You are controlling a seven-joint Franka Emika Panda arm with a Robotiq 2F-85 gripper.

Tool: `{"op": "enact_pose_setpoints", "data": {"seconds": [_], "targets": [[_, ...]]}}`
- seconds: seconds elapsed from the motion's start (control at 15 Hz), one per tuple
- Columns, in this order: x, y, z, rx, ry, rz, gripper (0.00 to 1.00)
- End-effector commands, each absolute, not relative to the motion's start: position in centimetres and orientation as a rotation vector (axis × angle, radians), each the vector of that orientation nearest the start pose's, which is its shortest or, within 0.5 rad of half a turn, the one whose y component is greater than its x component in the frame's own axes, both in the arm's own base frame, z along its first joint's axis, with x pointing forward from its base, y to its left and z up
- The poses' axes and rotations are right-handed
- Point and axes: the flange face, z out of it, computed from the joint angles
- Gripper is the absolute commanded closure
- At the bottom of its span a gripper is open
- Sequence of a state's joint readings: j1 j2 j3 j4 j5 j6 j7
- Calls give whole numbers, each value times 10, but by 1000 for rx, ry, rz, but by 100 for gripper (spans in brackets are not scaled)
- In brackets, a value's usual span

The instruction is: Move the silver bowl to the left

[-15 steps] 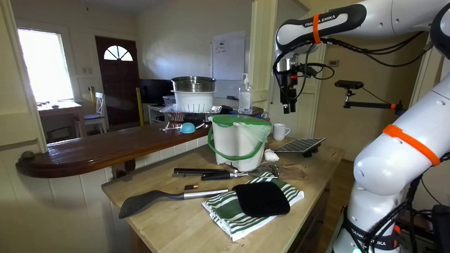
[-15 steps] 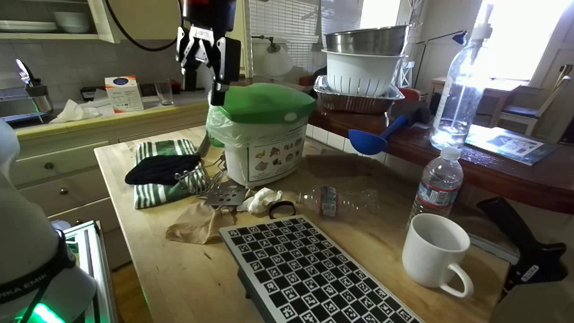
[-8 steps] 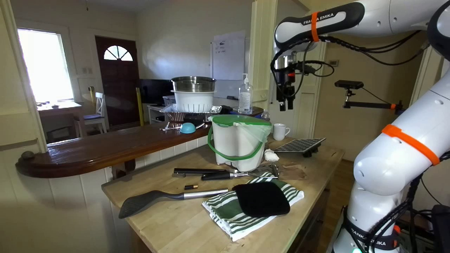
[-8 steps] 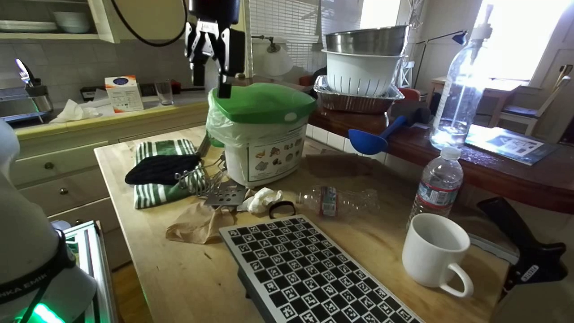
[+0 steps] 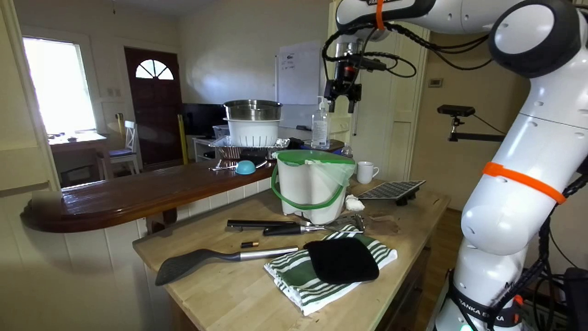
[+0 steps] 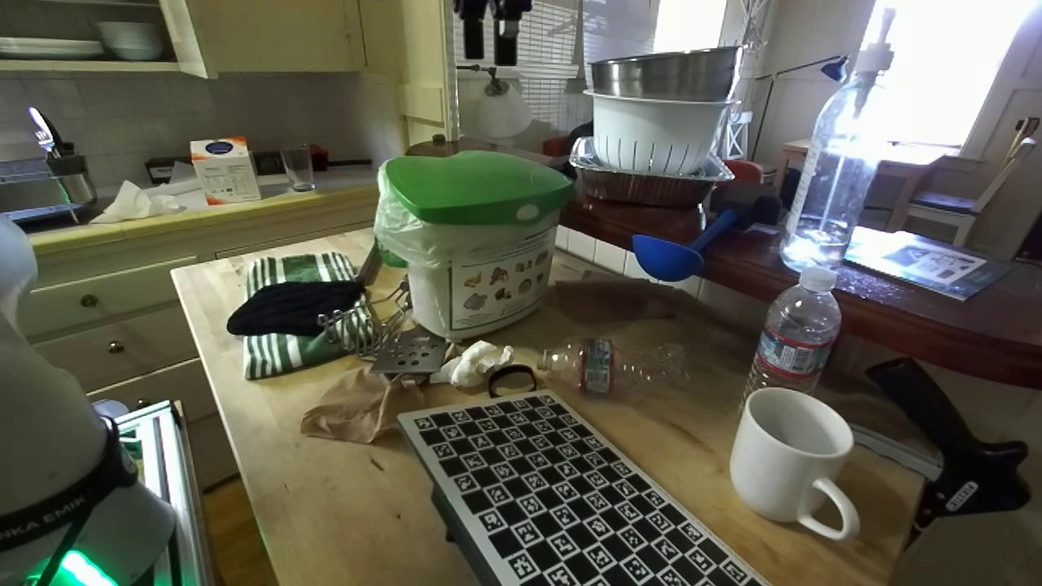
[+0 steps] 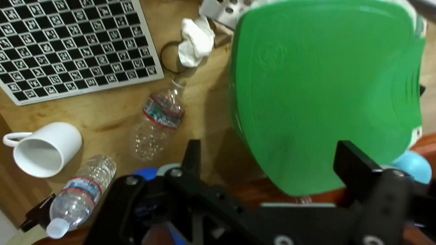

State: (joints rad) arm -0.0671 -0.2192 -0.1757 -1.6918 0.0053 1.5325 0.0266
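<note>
The silver bowl (image 5: 253, 111) sits upright in a white slotted colander (image 5: 254, 134) on the raised wooden bar; it also shows in an exterior view (image 6: 666, 76). The bowl is out of the wrist view. My gripper (image 5: 341, 109) hangs in the air pointing down, apart from the bowl and at about its height. In an exterior view the gripper (image 6: 489, 57) is at the top edge, beside the bowl, its upper part cut off. In the wrist view my gripper (image 7: 267, 146) is wide open with nothing between its fingers, above the edge of the green tub lid.
A tub with a green lid (image 6: 476, 187) stands on the counter below my gripper. A pump bottle (image 5: 320, 126) stands on the bar near the bowl. A foil tray (image 6: 651, 183) is under the colander. A mug (image 7: 47, 149) and plastic bottles stand or lie beyond the tub.
The arm has moved up and toward the bowl's side; the gripper rises to the frame top in an exterior view. Its fingers still stand wide apart and it has turned. The bowl has not moved.
</note>
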Motion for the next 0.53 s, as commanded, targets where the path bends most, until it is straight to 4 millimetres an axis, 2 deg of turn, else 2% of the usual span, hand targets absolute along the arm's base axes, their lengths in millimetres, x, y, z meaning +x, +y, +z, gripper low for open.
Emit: {"op": "enact_pose_setpoints", "data": {"seconds": [0.0, 0.13, 0.2, 0.33, 0.47], "targets": [[528, -145, 703, -2997, 632, -282, 0], [557, -156, 714, -2971, 691, -406, 0], [527, -146, 704, -3016, 624, -327, 0], [547, -152, 708, -3005, 655, -384, 0], [555, -154, 708, -3005, 665, -393, 0]]}}
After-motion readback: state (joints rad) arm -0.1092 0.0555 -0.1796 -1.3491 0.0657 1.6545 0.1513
